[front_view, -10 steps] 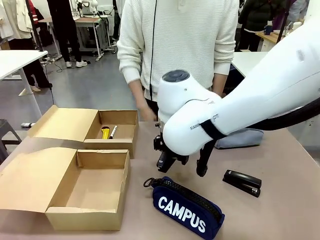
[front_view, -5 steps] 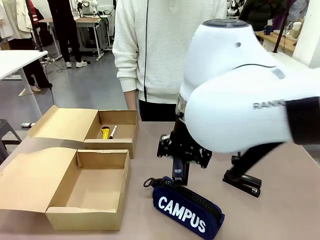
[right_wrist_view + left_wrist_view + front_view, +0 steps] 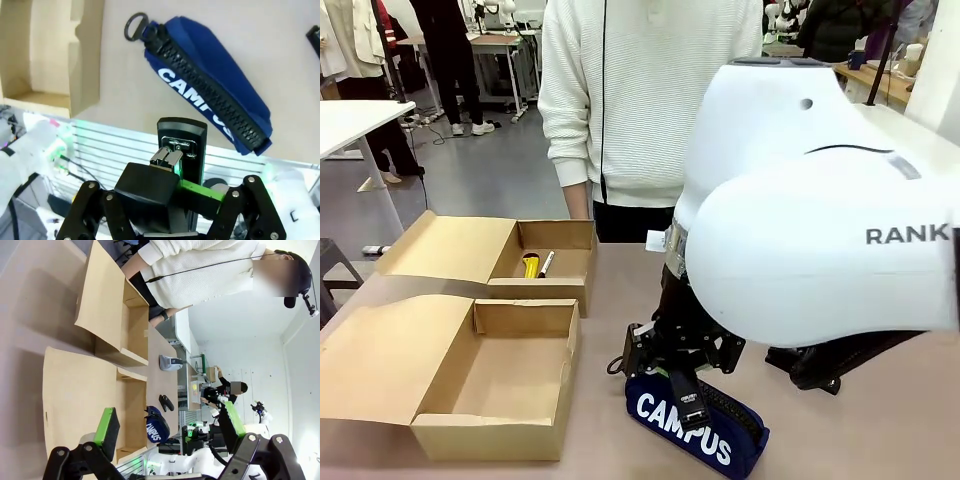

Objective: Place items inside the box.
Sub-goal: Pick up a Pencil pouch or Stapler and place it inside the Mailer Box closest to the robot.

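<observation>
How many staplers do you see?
2. One black stapler is clamped in the right pincer, above the navy CAMPUS pencil case. The other stapler lies on the table, right of that case. More may be hidden behind the arm.

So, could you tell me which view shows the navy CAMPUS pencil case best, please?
The right wrist view: the navy CAMPUS pencil case shows nearly whole, zip plain. In the front view the right gripper and its black stapler overlap it; the left wrist view shows it small.
</observation>
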`<state>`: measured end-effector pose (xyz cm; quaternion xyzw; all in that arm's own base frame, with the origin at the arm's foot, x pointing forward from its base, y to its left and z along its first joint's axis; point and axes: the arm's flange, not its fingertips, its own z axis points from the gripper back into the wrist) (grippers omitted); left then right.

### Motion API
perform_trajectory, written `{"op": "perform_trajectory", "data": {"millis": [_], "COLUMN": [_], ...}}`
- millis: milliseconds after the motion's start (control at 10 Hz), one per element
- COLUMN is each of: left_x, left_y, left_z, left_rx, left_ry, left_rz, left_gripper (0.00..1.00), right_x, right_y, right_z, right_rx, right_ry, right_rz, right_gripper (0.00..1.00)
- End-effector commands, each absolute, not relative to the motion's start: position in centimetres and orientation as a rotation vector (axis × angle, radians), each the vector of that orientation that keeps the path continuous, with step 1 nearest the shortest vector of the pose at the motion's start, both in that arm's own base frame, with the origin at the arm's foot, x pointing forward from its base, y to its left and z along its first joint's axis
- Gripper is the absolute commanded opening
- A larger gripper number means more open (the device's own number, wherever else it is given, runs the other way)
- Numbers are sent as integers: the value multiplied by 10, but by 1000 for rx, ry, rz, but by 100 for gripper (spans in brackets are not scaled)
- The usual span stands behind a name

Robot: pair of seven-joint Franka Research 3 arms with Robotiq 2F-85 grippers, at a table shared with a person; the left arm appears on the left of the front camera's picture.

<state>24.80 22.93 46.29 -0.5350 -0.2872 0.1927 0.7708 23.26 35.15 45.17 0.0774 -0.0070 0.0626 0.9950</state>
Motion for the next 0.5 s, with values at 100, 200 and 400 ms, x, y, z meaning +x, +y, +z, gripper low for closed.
{"op": "perform_trajectory", "data": {"millis": [100,200,400], "left_x": [248,248,248], "left_y": [229,229,229], "left_z": [463,463,463], "left_rx": [-1174,-1174,-1174], "left_ry": [-648,-648,-648], "left_rz": [400,400,400], "left_gripper": [100,100,100], "right_x": [228,236,247], "right_y": [381,418,477], "right_z": [449,453,465], "right_rx": [87,98,183], "right_ry": [-42,-84,-151], "right_rz": [240,317,273], "right_gripper": [0,0,0]}}
